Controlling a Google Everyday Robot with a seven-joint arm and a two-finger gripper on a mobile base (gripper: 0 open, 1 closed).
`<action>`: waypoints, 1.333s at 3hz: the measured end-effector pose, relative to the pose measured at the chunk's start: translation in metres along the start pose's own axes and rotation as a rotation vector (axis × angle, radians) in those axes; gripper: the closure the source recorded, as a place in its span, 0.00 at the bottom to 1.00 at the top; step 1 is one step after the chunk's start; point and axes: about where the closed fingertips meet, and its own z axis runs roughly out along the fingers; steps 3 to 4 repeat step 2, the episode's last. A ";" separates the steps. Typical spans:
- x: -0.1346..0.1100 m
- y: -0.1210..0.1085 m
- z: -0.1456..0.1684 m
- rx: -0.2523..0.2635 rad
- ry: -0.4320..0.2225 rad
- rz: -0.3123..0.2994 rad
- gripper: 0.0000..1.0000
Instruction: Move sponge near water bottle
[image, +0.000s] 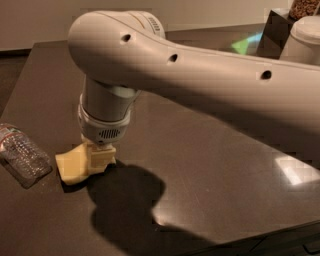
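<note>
So the gripper (101, 156) is down low at the front-left of the dark brown glossy table (210, 165), pointing down at a slight tilt, with its pale yellow tip sitting right on the right end of the flat pale yellow foam sponge (70, 165). Honestly can't tell how far open it is or whether it actually has hold of the sponge. The two are the same colour and just blend together there.

Closest to the camera is a big dark shadow (127, 205) pooled on the tabletop just right of the sponge and running toward the front edge. The sponge itself lies on the table, its wavy left edge poking out toward the clear crinkly ribbed plastic water bottle (25, 157). The bottle is on its side at the left edge of the view, red-and-white label end toward the back. Sponge and bottle are just beside each other, looks like barely a sliver of table between them.

Above all that, the fat pale grey robot arm (200, 75) sweeps in from the right and bends down into the wrist.

Way at the back right there's a white rounded container (306, 42), a dark box (274, 32) next to it, and a green patch of light (245, 45).
</note>
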 end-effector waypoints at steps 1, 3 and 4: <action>-0.001 0.000 -0.002 0.003 0.002 -0.001 0.00; -0.001 0.000 -0.002 0.003 0.002 -0.001 0.00; -0.001 0.000 -0.002 0.003 0.002 -0.001 0.00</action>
